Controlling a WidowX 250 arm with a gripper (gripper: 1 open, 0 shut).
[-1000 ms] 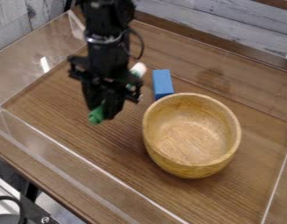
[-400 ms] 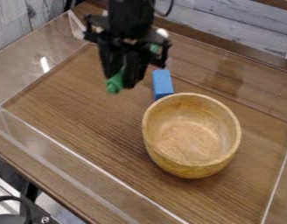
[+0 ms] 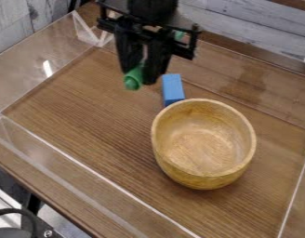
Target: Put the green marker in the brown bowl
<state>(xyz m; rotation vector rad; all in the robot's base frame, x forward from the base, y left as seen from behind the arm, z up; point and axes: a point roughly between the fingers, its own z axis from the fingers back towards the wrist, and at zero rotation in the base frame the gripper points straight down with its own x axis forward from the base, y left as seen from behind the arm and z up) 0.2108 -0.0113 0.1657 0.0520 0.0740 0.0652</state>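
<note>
1. Camera view: gripper point(image 3: 139, 72) clamped on green marker point(image 3: 135, 78), held slanted above the table, green end toward the camera.
2. Brown bowl point(image 3: 205, 142) empty, lower right; blue block point(image 3: 173, 88) just beside its rim.
3. Step: carrying. Next: shift over the bowl, lower, release.

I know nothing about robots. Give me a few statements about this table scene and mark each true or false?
1. The green marker is held up off the table in the closed jaws. True.
2. The brown bowl already holds the marker. False: the bowl is empty.
3. A blue block lies on the table beside the bowl. True.
4. The bowl is tipped on its side. False: it sits upright.
5. The marker hangs directly over the bowl. False: it hangs to the left of it in the picture.
</note>
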